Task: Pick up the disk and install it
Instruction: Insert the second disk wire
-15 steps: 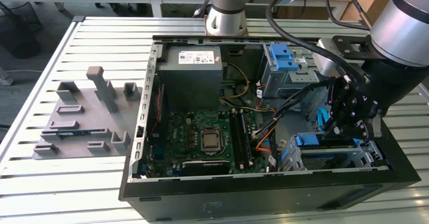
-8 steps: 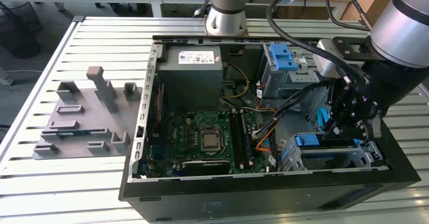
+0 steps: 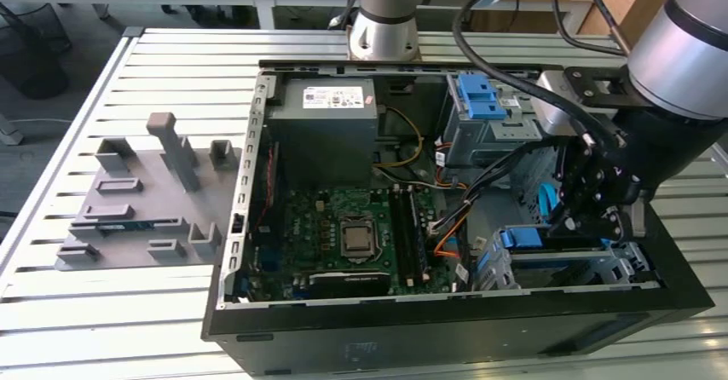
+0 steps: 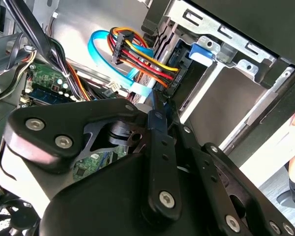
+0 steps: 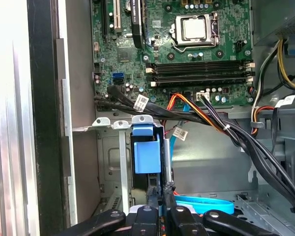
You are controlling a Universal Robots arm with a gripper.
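First wrist view: the pincer (image 5: 163, 192) is seen nearest, with its fingers drawn together; nothing is seen held between them.
Pincer position: the tips are held just before the open end of the metal drive cage (image 5: 110, 162), inside the computer case (image 3: 455, 337).
Second wrist view: the closed fingers (image 4: 156, 129) are pointed toward the same cage (image 4: 236, 46), close to a bundle of red, yellow and orange wires (image 4: 142, 61) and a flat blue cable (image 4: 105, 56).
Disk: the disk (image 5: 147, 155) is seated edge-on in the cage bay, apart from the fingers; its blue plastic end is presented, the label is not seen.
Motherboard: the motherboard (image 5: 187, 54) is noted beyond the cage, with black cables (image 5: 196, 115) laid across its edge.
Exterior view: the arm (image 3: 683, 48) is reached down into the case at that view's right; the case is set on a slatted desk (image 3: 136, 312), with a grey fixture (image 3: 142, 197) at that view's left.
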